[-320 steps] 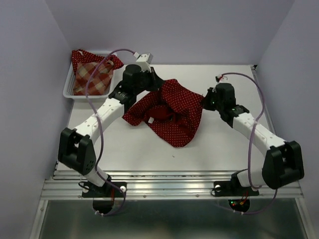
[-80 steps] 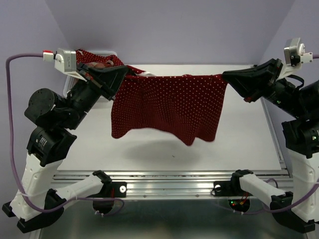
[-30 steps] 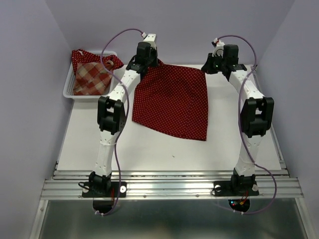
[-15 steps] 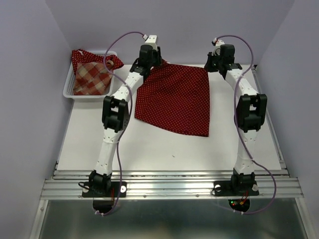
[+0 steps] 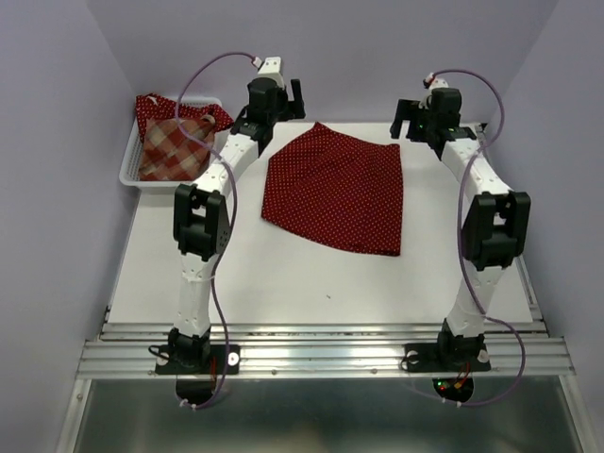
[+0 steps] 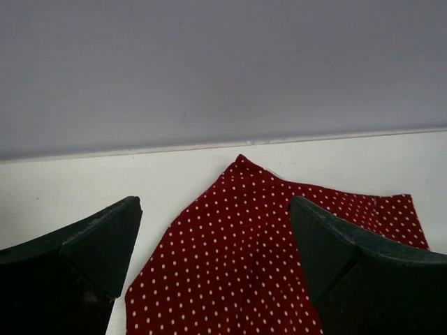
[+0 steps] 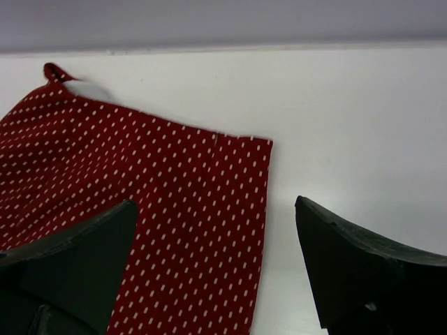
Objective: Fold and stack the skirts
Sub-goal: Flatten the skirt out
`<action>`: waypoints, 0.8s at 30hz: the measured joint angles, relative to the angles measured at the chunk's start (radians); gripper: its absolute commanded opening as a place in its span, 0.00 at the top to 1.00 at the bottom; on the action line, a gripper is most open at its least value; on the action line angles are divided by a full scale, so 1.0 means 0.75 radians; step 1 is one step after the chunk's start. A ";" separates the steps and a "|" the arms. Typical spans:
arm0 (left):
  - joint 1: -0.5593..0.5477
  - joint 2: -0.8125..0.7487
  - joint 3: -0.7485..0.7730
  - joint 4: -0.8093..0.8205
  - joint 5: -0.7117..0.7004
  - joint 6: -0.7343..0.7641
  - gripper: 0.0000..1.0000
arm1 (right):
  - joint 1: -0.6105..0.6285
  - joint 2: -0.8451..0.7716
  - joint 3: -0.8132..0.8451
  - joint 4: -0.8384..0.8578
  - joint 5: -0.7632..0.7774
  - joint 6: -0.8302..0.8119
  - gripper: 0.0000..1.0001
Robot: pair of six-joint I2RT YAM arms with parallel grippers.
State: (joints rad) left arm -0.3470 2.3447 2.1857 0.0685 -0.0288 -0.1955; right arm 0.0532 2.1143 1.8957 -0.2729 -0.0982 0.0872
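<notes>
**A:** And that's the release! Half a second ago both sets of jaws were pinched on the far corners of the polka-dot skirt (image 5: 335,193). Now they've sprung wide and pulled back, and the cloth has settled flat on the desk (image 5: 283,274).

**B:** From overhead it lies spread out mid-desk, narrower end pointing away from the robot's bases. I'd call that a sensible spot, with bare desk on every side but the far one to fold into.

**A:** And the other two?

**B:** Waiting in the white basket (image 5: 151,182) at the far left. The plaid skirt (image 5: 175,146) is on top, and a second dotted skirt (image 5: 151,106) pokes out behind it (how it's bundled, I can't tell).

**A:** Over to the left wrist camera.

**B:** The left jaws are spread as wide as they go and hold nothing. The polka-dot skirt (image 6: 244,244) shows through the gap, its far left corner coming to a peak on the desk below.

**A:** Right wrist?

**B:** Same picture. The right jaws gape with nothing in their grip, and the polka-dot skirt (image 7: 160,174) lies smooth beneath them with its far right corner square and flat.

**A:** So where does that leave us?

**B:** By my reading the spreading is done, the first fold hasn't begun, and nothing is stacked yet.
</notes>
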 measured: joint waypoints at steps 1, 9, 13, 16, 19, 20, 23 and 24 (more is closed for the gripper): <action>-0.003 -0.055 -0.045 -0.013 0.004 -0.004 0.01 | 0.000 -0.062 -0.062 0.000 -0.004 0.022 0.00; -0.019 -0.602 -0.699 -0.088 0.043 -0.145 0.01 | 0.145 -0.590 -0.735 0.049 -0.073 0.195 0.00; -0.022 -0.814 -1.164 -0.156 -0.012 -0.284 0.01 | 0.401 -0.652 -0.969 0.022 -0.057 0.230 0.00; -0.023 -0.973 -1.463 -0.216 -0.044 -0.390 0.01 | 0.630 -0.653 -1.004 -0.051 0.004 0.187 0.00; -0.022 -1.224 -1.724 -0.289 -0.093 -0.513 0.01 | 0.823 -0.651 -0.980 -0.044 0.062 0.114 0.00; -0.023 -1.315 -1.788 -0.302 -0.115 -0.550 0.01 | 0.867 -0.647 -0.965 -0.043 0.072 0.096 0.00; -0.021 -1.564 -1.913 -0.282 -0.150 -0.629 0.01 | 0.936 -0.616 -0.915 -0.038 0.115 0.079 0.00; -0.020 -1.613 -1.941 -0.254 -0.150 -0.649 0.01 | 0.937 -0.601 -0.908 -0.036 0.157 0.091 0.00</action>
State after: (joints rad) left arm -0.3622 1.1347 0.7296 -0.1219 -0.1413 -0.6819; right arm 0.7559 1.6634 1.2148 -0.2996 0.0196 0.1555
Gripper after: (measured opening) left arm 0.986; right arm 0.995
